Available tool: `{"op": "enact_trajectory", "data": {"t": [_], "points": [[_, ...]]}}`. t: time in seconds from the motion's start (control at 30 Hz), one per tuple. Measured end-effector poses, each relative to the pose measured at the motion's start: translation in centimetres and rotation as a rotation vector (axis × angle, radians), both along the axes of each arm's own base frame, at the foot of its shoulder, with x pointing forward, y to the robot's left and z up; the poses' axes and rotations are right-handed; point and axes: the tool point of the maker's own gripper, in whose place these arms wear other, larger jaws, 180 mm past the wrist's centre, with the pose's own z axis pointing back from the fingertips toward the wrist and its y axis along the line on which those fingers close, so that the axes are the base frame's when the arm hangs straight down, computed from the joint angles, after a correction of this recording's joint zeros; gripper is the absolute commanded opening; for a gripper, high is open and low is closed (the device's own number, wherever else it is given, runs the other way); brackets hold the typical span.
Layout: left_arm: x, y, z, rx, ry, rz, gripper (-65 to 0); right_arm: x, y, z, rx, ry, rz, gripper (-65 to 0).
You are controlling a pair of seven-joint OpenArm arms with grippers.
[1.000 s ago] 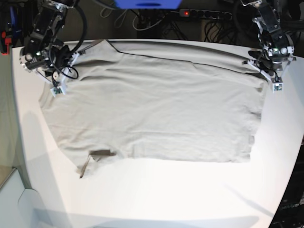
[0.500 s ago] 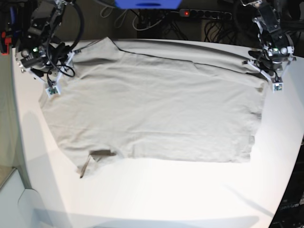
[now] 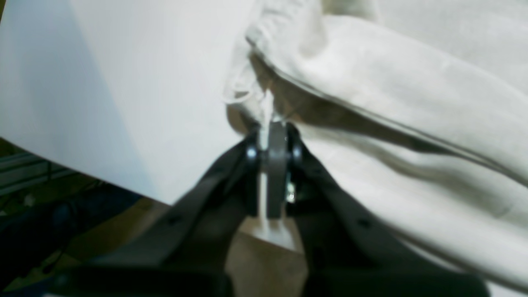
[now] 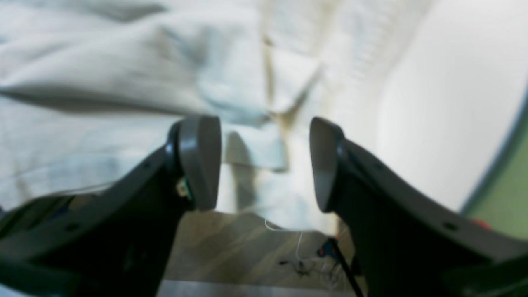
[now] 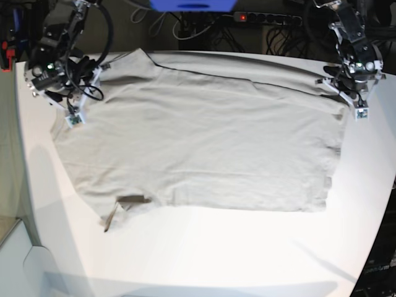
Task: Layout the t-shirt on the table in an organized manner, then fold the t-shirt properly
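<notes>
The beige-grey t-shirt [image 5: 204, 136] lies spread over the white table [image 5: 216, 253], with a small flap [image 5: 131, 200] turned dark side up at its near left. At the shirt's far right corner my left gripper [image 5: 357, 102] is shut on the cloth. The left wrist view shows its fingers [image 3: 274, 134] pinching a bunched edge of the t-shirt [image 3: 392, 82]. My right gripper [image 5: 73, 111] hovers over the shirt's far left edge. In the right wrist view it [image 4: 262, 163] stands open, nothing between its fingers, above the t-shirt [image 4: 123, 82].
A power strip [image 5: 266, 18], cables and a blue object [image 5: 192, 5] sit behind the table. The curved table edge [image 4: 499, 165] runs close by both grippers. Bare table [image 3: 123, 82] lies right of the pinched corner.
My right gripper has opened and let go of the shirt's far left edge, shifting slightly there. The left gripper holds still on its corner.
</notes>
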Motion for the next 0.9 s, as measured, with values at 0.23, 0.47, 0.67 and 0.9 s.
{"op": "enact_trajectory", "data": {"t": [0.23, 0.47, 0.67, 0.9], "points": [[0.0, 0.0, 0.0, 0.0, 0.001, 0.0, -64.5, 0.6, 2.2, -0.1, 0.016, 0.001, 0.078, -49.5], [0.0, 0.0, 0.0, 0.0, 0.0, 0.0, -64.5, 0.7, 2.8, -0.2, 0.02, 0.002, 0.096, -61.4], [-0.1, 0.0, -0.4, -0.008, -0.002, 0.004, -64.5, 0.7, 2.7, -0.2, 0.019, 0.001, 0.096, -61.9], [0.0, 0.1, -0.4, -0.008, -0.007, 0.005, -64.5, 2.9, 2.2, 1.1, 0.003, -0.046, 0.091, -61.9]]}}
